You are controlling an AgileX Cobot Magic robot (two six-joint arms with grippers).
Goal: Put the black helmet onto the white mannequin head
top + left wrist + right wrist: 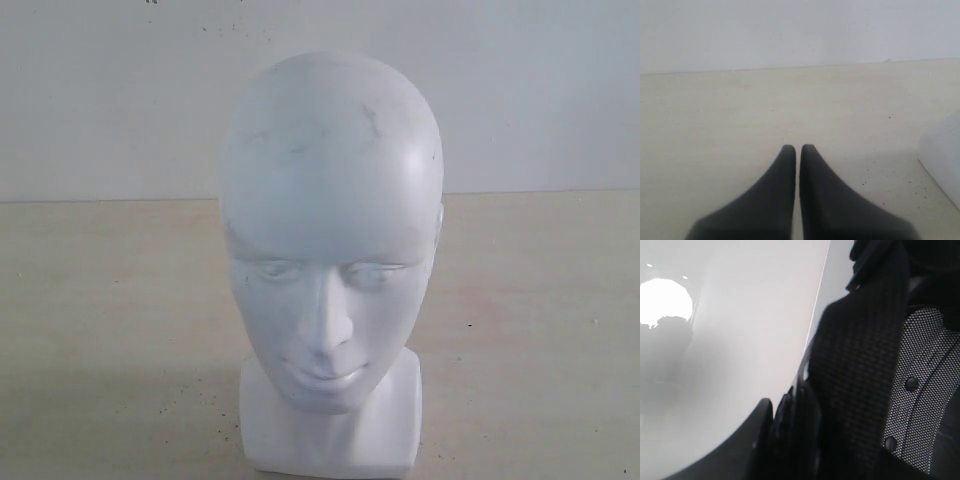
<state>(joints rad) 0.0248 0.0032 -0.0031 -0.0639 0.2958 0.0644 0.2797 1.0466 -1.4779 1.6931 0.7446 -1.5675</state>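
Observation:
The white mannequin head [330,250] stands upright on the beige table [110,330], face toward the exterior camera, crown bare with faint dark scuffs. Neither gripper nor the helmet shows in that view. In the right wrist view my right gripper [790,425] is shut on the rim of the black helmet [860,355]. Its black woven padding and grey mesh lining [922,365] fill the right half of the picture. Both fingers show at the bottom. My left gripper [798,148] is shut and empty, low over the table, with the head's white base [942,155] off to one side.
A plain pale wall [100,90] runs behind the table. In the right wrist view a smoky pale surface with a bright light spot [665,300] fills the area beside the helmet. Small dark specks dot the tabletop [875,175].

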